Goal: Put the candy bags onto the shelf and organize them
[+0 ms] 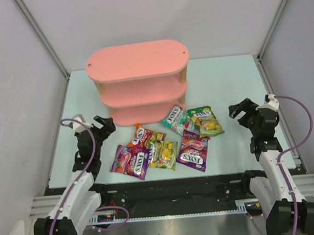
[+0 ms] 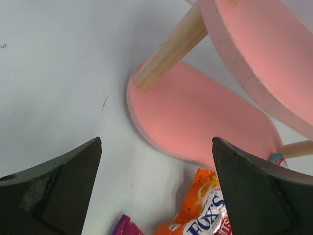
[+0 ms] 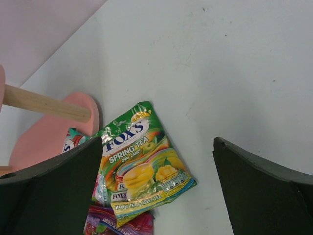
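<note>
Shelf at far centre of table, boards bare. Six bags flat on table before it, some overlapping. "Spring Tea" print on green bag legible in right wrist view only. Left gripper and right gripper spread, holding nothing, flanking bags.

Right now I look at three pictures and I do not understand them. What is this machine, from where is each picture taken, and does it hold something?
These are two robot arms at the near edge of a table. The top view looks down from above. The other two come from cameras on the wrists; the dark shapes at the bottom are each gripper's own fingers. The left gripper and the right gripper are both open and hold nothing. On the table stand a pink shelf with three boards and, in front of it, six candy bags, some overlapping. The right wrist camera sees a green bag.
</note>
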You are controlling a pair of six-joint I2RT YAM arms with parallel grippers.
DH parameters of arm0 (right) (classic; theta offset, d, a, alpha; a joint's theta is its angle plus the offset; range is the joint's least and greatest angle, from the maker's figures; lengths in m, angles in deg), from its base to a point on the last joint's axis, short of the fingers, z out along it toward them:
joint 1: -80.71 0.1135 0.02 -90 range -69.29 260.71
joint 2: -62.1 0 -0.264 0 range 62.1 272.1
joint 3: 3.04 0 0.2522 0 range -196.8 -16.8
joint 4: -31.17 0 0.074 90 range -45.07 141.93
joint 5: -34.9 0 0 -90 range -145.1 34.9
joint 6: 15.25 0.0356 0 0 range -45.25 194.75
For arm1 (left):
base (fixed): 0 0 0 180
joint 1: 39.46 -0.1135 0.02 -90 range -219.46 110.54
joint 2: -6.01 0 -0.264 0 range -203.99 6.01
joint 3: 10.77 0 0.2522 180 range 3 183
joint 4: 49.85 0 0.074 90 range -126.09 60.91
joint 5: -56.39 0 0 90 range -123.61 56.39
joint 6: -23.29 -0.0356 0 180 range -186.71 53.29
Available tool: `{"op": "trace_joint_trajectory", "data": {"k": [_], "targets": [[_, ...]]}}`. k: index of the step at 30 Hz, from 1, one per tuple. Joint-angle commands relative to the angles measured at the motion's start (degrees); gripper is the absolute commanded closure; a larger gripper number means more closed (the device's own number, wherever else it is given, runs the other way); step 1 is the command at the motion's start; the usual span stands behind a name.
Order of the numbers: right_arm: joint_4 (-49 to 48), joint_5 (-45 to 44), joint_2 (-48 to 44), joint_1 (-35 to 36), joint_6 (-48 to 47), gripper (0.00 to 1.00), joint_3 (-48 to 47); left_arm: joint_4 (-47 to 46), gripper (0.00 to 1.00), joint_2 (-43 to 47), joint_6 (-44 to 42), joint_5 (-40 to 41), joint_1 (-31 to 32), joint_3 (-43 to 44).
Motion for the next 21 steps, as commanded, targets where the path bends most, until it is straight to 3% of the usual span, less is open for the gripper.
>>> {"op": "trace_joint_trajectory", "data": {"k": [1,3,7,10,12,18,21], "targets": [[-0.39,6.78,2.92,-3.42,4.37,0.00,-2.73,7.26,0.00,2.93,1.40,-1.17,0.15,0.60],[-1.97,12.48,5.55,-4.57,4.19,0.00,-2.73,6.74,0.00,4.52,1.14,-1.34,0.15,-0.19],[-2.07,14.72,7.14,-3.62,2.62,0.00,-3.87,2.18,0.00,7.24,-2.01,-5.02,0.15,-3.43],[2.49,6.57,4.60,4.10,-3.17,0.00,-7.03,-0.64,0.00,9.26,-3.60,-6.17,0.15,-5.81],[5.74,-0.53,2.93,14.55,-7.04,0.00,-8.26,-1.87,0.00,10.06,-4.39,-7.05,0.15,-6.69],[1.47,-12.76,5.82,37.65,-14.69,0.00,-8.53,-2.92,0.00,9.62,-6.59,-8.81,0.15,-8.28],[-2.92,-14.46,10.38,44.96,-19.17,0.00,-8.62,-3.98,0.00,9.44,-6.60,-9.51,0.15,-9.33]]}}
